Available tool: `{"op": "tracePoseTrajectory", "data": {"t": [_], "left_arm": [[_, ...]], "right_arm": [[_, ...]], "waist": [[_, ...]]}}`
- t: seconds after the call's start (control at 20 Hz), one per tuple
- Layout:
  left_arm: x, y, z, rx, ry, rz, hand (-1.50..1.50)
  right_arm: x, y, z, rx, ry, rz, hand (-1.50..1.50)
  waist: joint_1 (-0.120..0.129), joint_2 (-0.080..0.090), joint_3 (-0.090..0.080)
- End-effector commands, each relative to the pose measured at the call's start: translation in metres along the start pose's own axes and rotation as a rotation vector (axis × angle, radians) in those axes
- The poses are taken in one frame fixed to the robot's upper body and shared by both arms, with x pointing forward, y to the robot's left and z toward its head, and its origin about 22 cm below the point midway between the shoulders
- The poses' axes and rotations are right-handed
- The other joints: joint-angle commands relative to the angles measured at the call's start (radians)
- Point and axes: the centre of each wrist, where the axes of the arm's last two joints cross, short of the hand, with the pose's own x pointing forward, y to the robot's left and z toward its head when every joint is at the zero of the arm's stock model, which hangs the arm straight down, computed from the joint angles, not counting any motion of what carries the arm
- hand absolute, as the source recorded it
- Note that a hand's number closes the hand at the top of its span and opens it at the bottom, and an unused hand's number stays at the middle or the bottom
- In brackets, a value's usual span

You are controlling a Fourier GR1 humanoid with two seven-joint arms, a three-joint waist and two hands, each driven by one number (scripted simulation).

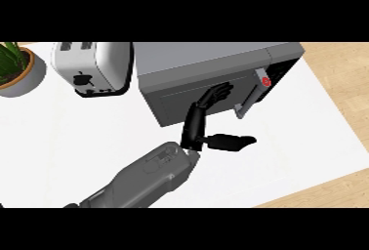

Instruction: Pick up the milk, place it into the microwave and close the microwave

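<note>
A potted plant [13, 61] stands at the far left edge of the white counter [79, 141], its green leaves rising from a tan and white pot. Just to its right sits a white toaster [93, 66] with two slots on top and a dark lever on its front face, just beside the plant and close beside the microwave.

The microwave [209, 61] occupies the centre and right of the far counter, a grey box seen from above. Its door [198, 100] is shut against the body, with a black control panel at the right side. A pale grey handle [249, 97] runs down the door's right end. The milk does not show; it is hidden by the door and the oven wall.

One grey forearm [144, 178] enters from the lower edge, left of centre, and reaches up to the door. Which hand it carries cannot be told for certain; by its position it is taken as the left hand [202, 117]. The fingers [216, 93] are straight and slightly spread, their tips laid flat against the door's face, left of the handle. The thumb [231, 142] juts out to the right, clear of the door and holding nothing

The other hand does not show
</note>
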Motion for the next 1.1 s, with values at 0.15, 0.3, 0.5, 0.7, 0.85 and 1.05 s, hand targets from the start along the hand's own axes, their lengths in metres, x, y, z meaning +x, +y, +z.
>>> {"op": "tracePoseTrajectory", "data": {"t": [0.15,0.3,0.5,0.7,0.85,1.05], "left_arm": [[0.012,0.005,-0.027,0.104,-0.012,0.008,-1.5],[0.007,0.008,-0.024,0.106,-0.011,0.016,-1.5],[0.01,0.007,-0.029,0.115,-0.022,0.01,-1.5],[0.01,0.006,-0.029,0.109,-0.036,0.02,-1.5],[0.007,0.005,-0.024,0.092,-0.034,0.028,-1.5],[0.011,0.004,-0.029,0.098,-0.051,0.032,-1.5]], "right_arm": [[0.0,-0.01,-0.011,0.001,-0.014,0.056,1.5],[0.0,-0.013,-0.017,-0.003,-0.023,0.064,1.5],[-0.003,-0.014,-0.022,-0.009,-0.035,0.063,1.5],[-0.006,-0.018,-0.027,-0.015,-0.027,0.074,1.5],[-0.038,0.024,-0.011,-0.097,-0.019,-0.301,-1.5],[-0.048,0.023,-0.013,-0.099,0.01,-0.366,-1.5]], "waist": [[-0.006,0.014,0.002],[0.005,0.02,0.0],[-0.005,0.021,0.004],[0.001,0.024,0.003],[0.013,0.034,0.012],[0.012,0.035,0.007]]}}
